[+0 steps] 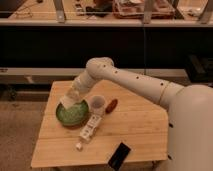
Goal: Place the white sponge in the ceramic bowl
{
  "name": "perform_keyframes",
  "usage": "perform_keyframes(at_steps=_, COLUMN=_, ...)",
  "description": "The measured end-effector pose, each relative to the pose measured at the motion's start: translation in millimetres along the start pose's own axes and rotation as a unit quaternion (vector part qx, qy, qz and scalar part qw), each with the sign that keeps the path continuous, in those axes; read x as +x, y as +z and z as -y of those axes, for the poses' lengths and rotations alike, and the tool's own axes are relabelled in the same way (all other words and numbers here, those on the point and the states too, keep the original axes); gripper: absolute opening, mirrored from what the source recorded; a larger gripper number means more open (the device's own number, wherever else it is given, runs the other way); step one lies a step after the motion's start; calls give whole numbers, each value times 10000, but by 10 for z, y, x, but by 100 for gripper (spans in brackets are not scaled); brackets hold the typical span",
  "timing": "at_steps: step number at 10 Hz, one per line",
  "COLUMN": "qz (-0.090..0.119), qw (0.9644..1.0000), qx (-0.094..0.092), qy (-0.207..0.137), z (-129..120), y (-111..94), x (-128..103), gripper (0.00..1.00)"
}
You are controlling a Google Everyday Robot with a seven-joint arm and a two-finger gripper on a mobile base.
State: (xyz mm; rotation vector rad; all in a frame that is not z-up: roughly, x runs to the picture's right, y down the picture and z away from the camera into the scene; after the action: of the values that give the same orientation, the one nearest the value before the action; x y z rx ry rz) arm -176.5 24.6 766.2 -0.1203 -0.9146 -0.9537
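Observation:
The white sponge (66, 102) hangs tilted over the far-left rim of the ceramic bowl (76, 118), a green shallow dish on the left part of the wooden table. My gripper (70, 98) reaches down from the right and is shut on the sponge's upper edge. The sponge sits just above the bowl, and I cannot tell whether it touches the rim.
A translucent white cup (97, 104) stands right of the bowl, with a small red object (111, 105) beyond it. A long white box (90, 127) and a tiny white cube (79, 146) lie in front. A black device (119, 156) rests near the table's front edge (95, 164).

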Motion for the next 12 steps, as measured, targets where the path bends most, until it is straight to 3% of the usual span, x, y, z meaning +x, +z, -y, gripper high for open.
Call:
perform_keyframes(at_steps=3, qz=124, qw=9999, qx=-113, qy=-39, z=11, y=192, x=-62, gripper=1)
perform_keyframes(at_steps=4, qz=166, qw=9998, qx=-145, qy=-29, z=1, y=233, x=-74, gripper=6)
perform_keyframes(at_steps=10, qz=315, qw=9989, qx=-309, qy=136, z=-11, y=451, x=-2, gripper=68)
perform_keyframes(at_steps=12, qz=295, qw=9986, qx=-336, qy=268, z=-53, y=486, x=123, gripper=80)
